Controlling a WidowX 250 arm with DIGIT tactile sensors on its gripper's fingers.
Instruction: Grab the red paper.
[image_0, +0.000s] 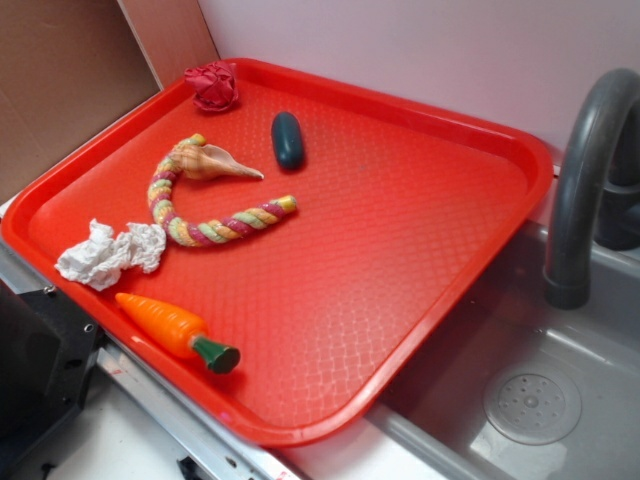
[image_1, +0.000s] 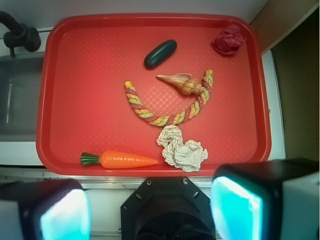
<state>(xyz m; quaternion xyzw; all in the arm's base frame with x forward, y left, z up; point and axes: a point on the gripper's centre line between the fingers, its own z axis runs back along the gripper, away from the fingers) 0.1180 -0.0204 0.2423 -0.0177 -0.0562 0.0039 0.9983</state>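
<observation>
The red paper (image_0: 213, 85) (image_1: 228, 39), a small dark crimson crumpled wad, lies in the far corner of the red tray (image_0: 400, 200) (image_1: 90, 75). My gripper (image_1: 150, 207) hangs high above the tray's near edge, well away from the wad. Its two fingers (image_1: 235, 207) with teal pads stand wide apart, and nothing is between them. In the exterior view only a black part of the arm (image_0: 40, 360) shows at the lower left.
On the tray lie a seashell (image_1: 180, 81), a multicoloured rope (image_1: 167, 107), a dark green oblong piece (image_1: 160, 53), a white paper wad (image_1: 182, 150) and a toy carrot (image_1: 120, 160). A grey sink (image_0: 530, 400) with a dark faucet (image_0: 585, 190) adjoins the tray.
</observation>
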